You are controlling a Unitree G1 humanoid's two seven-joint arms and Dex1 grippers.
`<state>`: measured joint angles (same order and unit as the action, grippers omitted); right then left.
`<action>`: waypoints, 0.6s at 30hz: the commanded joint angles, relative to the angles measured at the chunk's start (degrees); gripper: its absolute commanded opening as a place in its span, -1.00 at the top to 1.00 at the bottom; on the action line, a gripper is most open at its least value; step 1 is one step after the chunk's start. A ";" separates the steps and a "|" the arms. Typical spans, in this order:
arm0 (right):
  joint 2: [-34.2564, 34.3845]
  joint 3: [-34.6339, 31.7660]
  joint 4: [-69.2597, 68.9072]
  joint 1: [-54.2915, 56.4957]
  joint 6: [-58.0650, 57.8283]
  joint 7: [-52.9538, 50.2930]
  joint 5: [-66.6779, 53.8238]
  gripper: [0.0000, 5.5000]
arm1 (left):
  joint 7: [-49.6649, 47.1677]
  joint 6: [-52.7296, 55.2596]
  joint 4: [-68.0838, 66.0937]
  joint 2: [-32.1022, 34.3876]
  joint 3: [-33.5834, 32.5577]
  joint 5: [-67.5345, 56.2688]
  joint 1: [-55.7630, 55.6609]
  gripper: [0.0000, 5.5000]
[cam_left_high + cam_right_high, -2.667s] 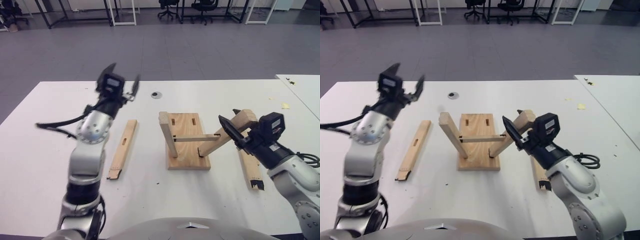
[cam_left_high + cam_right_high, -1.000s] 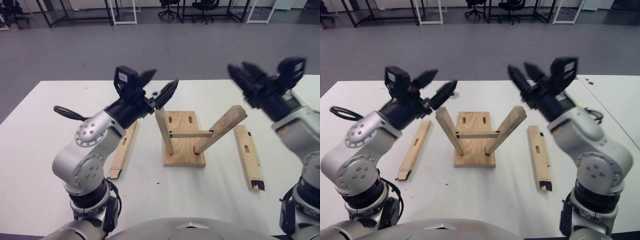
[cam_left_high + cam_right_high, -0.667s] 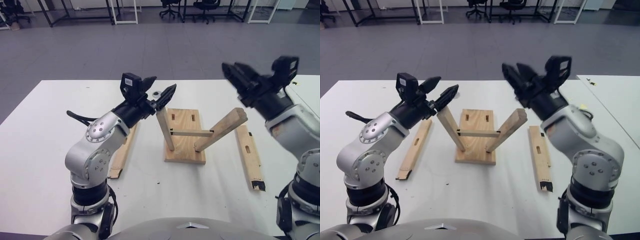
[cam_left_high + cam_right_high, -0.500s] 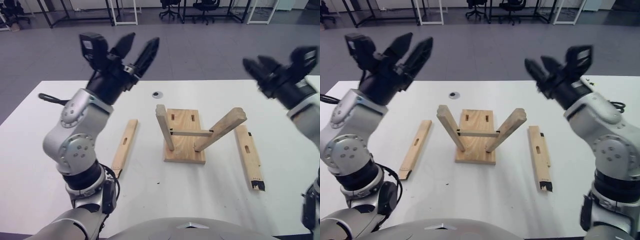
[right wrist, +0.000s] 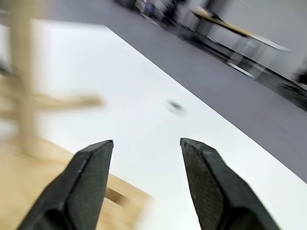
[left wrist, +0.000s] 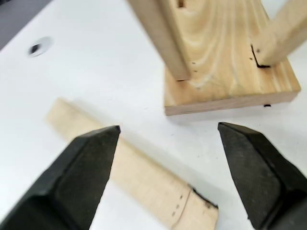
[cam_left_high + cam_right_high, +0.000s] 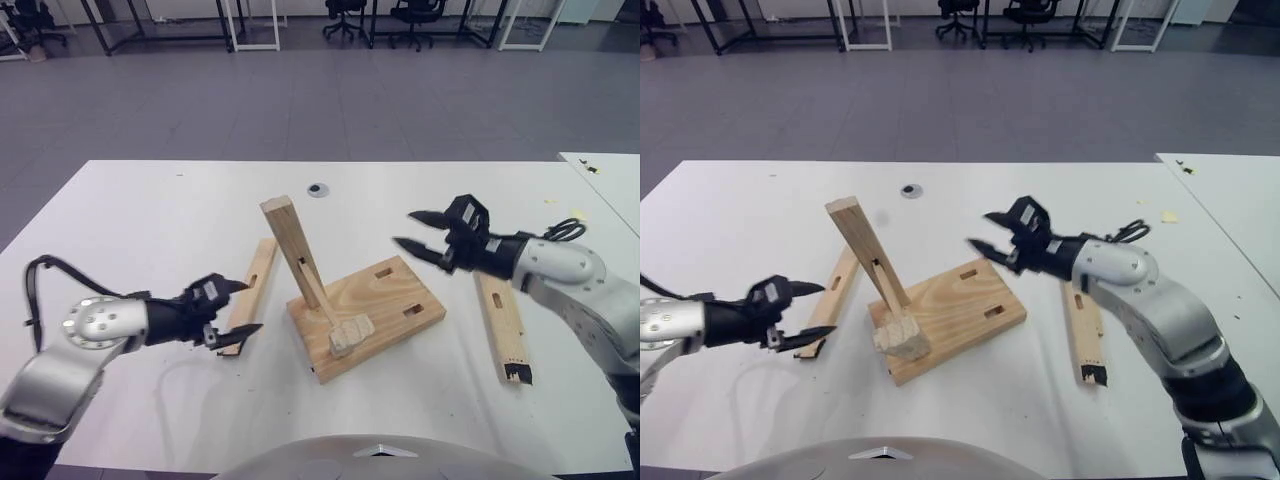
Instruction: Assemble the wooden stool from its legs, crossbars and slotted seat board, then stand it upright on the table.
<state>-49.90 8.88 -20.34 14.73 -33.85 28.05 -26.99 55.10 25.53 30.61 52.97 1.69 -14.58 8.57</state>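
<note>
The silver left arm (image 7: pixel 95 330) is held low and stretched forward, and its black two-fingered left gripper (image 7: pixel 248 306) is seen with the jaws spread wide. The silver right arm (image 7: pixel 565 270) is bent inward at mid height, and its black two-fingered right gripper (image 7: pixel 404 228) is pointed toward the robot's left, jaws likewise parted.
</note>
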 commanded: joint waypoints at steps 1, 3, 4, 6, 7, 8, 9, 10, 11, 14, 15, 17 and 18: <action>0.16 10.78 18.93 3.22 8.95 4.21 16.47 0.06 | 0.95 -8.33 -8.20 -1.82 13.27 12.08 -6.35 -0.37; -0.18 13.73 21.53 1.47 11.78 8.15 20.31 0.06 | -1.26 -14.54 -15.96 -7.23 17.91 16.57 -12.38 -0.37; -0.83 14.16 20.38 0.17 12.25 10.91 20.56 0.06 | -3.44 -16.94 -19.77 -10.68 18.71 17.72 -15.31 -0.37; -4.57 14.34 14.42 -4.04 12.90 18.70 18.99 0.06 | -7.07 -21.27 -27.85 -16.72 18.83 18.97 -21.36 -0.37; -6.30 12.80 10.32 -6.69 11.82 21.92 16.14 0.06 | -8.53 -24.04 -32.70 -18.76 18.60 19.75 -24.63 -0.37; -8.98 10.08 4.82 -10.23 10.00 24.83 12.20 0.06 | -9.81 -27.01 -39.20 -21.77 17.44 19.07 -29.45 -0.37; -11.68 6.10 -0.04 -13.91 8.14 27.16 8.38 0.06 | -10.91 -30.07 -47.01 -24.72 16.27 18.56 -35.33 -0.37; -13.90 1.33 -3.11 -16.34 6.59 28.80 5.54 0.06 | -11.82 -32.88 -55.17 -26.99 14.97 18.02 -41.07 -0.37; -15.57 -2.77 -4.35 -17.50 5.71 29.78 4.20 0.06 | -12.49 -35.55 -62.07 -28.26 13.84 17.85 -45.33 -0.37; -16.09 -9.35 0.70 -10.91 5.54 26.55 6.72 0.06 | -13.15 -43.47 -72.08 -23.73 11.21 19.40 -47.37 -0.37; -14.16 -9.09 2.65 -8.14 6.06 24.51 8.18 0.06 | -11.92 -45.58 -70.79 -20.41 9.87 18.97 -44.40 -0.37; -9.56 -6.41 5.25 -5.36 7.85 21.53 11.39 0.06 | -8.39 -47.79 -65.40 -14.58 7.45 17.20 -37.37 -0.37; -6.22 -3.48 7.54 -4.28 9.79 20.33 13.71 0.06 | -5.17 -46.86 -58.36 -11.05 5.97 14.75 -31.30 -0.37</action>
<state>-61.18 0.99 -15.96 8.51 -26.53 50.19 -16.40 45.25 -21.71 -36.63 36.23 9.95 3.24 -31.20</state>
